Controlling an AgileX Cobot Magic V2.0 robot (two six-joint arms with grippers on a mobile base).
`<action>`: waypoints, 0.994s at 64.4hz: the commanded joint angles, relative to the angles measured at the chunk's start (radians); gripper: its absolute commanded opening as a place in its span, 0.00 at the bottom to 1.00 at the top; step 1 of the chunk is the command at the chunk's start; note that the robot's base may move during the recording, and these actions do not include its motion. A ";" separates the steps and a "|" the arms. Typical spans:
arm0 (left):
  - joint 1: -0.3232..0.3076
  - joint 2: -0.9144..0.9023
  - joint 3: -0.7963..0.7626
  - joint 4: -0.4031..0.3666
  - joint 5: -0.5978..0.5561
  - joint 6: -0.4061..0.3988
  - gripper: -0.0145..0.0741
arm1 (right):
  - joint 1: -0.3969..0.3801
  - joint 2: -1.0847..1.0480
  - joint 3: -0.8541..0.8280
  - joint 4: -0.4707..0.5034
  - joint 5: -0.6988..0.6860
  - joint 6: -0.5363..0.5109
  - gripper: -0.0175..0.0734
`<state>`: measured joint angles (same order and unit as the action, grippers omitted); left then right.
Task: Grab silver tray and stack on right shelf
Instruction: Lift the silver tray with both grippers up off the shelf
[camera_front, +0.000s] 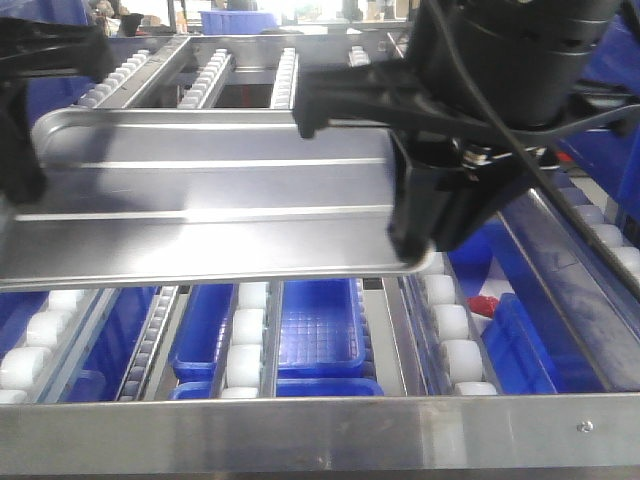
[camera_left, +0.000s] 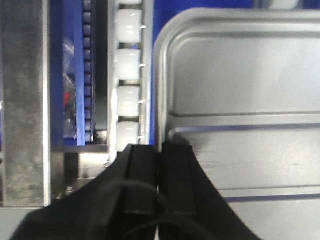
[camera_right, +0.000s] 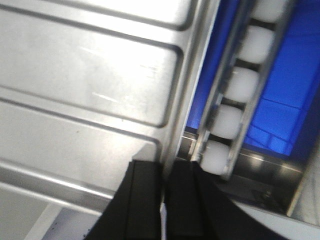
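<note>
The silver tray (camera_front: 210, 200), shiny with two long ribs, hangs level above the roller tracks, held at both short ends. My left gripper (camera_front: 18, 165) is shut on its left rim; in the left wrist view the fingers (camera_left: 142, 165) pinch the rim of the tray (camera_left: 240, 90). My right gripper (camera_front: 415, 240) is shut on the right rim near the front corner. The right wrist view shows that gripper (camera_right: 164, 167) clamping the edge of the tray (camera_right: 85, 75). Under the tray lies the right shelf (camera_front: 300, 432), with a steel front bar and blue-framed tracks of white rollers (camera_front: 246, 340).
Blue bins (camera_front: 320, 330) sit below the shelf rollers, and a small red item (camera_front: 485, 300) lies at the lower right. More roller tracks (camera_front: 210, 75) run behind the tray. A white roller line (camera_left: 127, 60) passes left of the tray, another roller line (camera_right: 235, 110) right of it.
</note>
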<state>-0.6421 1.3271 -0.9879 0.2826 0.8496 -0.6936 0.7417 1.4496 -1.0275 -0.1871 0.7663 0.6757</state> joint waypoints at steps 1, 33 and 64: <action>-0.047 -0.032 -0.041 0.095 -0.047 -0.095 0.06 | 0.009 -0.041 -0.032 -0.100 0.013 0.067 0.26; -0.093 -0.023 -0.134 0.118 0.030 -0.111 0.06 | 0.009 -0.127 -0.032 -0.097 0.034 0.089 0.26; -0.093 -0.010 -0.134 0.122 0.061 -0.109 0.06 | 0.008 -0.127 -0.032 -0.098 0.031 0.089 0.26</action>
<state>-0.7270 1.3446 -1.0841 0.3608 0.9288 -0.8011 0.7490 1.3593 -1.0275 -0.2542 0.8244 0.7819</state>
